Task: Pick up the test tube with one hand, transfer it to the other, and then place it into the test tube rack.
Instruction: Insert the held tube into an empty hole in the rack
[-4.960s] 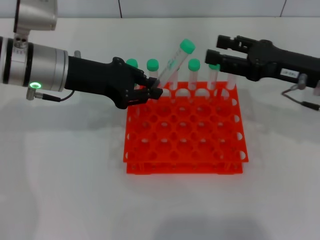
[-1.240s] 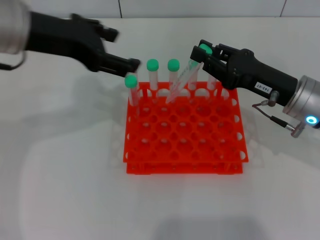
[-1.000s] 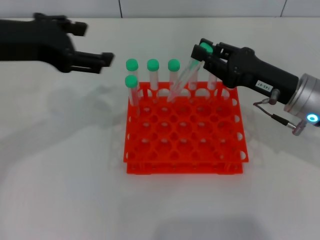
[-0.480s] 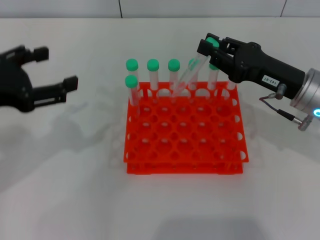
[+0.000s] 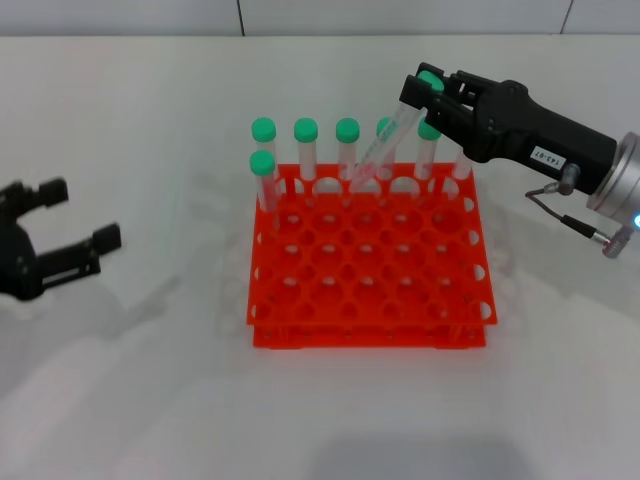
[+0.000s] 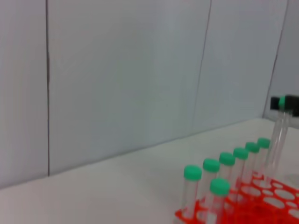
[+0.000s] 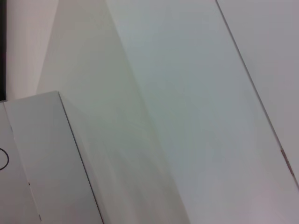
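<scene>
head view: right gripper [image 5: 425, 92] jaws clenched on test tube [image 5: 385, 145] at its green cap, tube tilted over far row of test tube rack [image 5: 370, 300]. white label unreadable. left gripper [image 5: 75, 222] jaws released, far left.

You have just one piece of print in view: a small white label [image 5: 546, 156] stuck on the side of the right gripper [image 5: 424, 92], seen from the head camera. It carries a short line of dark characters, but they are too small for you to read with any certainty, so no number or word can be given. You find no writing on the test tube rack [image 5: 370, 268], on the green-capped tubes [image 5: 305, 150], or on the left gripper [image 5: 78, 221]. Both wrist cameras show you no lettering at all.
</scene>
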Controlling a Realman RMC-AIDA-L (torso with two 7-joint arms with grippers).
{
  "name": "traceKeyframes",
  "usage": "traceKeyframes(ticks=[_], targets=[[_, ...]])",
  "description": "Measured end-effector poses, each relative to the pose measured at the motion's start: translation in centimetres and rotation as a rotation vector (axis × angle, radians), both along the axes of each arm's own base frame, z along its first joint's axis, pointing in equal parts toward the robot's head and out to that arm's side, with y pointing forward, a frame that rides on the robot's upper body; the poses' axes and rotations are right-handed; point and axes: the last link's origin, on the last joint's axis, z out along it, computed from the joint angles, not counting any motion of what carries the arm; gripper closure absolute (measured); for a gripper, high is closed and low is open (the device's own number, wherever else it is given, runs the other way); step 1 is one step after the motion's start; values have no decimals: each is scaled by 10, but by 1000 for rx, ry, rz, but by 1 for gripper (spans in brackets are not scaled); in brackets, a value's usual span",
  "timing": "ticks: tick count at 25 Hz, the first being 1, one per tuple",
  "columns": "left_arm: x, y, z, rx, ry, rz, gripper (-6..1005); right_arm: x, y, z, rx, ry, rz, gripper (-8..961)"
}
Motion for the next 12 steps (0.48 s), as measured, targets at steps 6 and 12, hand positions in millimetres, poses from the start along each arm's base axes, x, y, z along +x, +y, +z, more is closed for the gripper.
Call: traceKeyframes(ticks=[6, 12], targets=[[-21, -18, -7, -22, -10, -5, 125, -2, 2, 2, 1, -5, 12, 702], [-31, -28, -13, -71, 16, 0, 125, -4, 3, 3, -8, -19, 33, 703]])
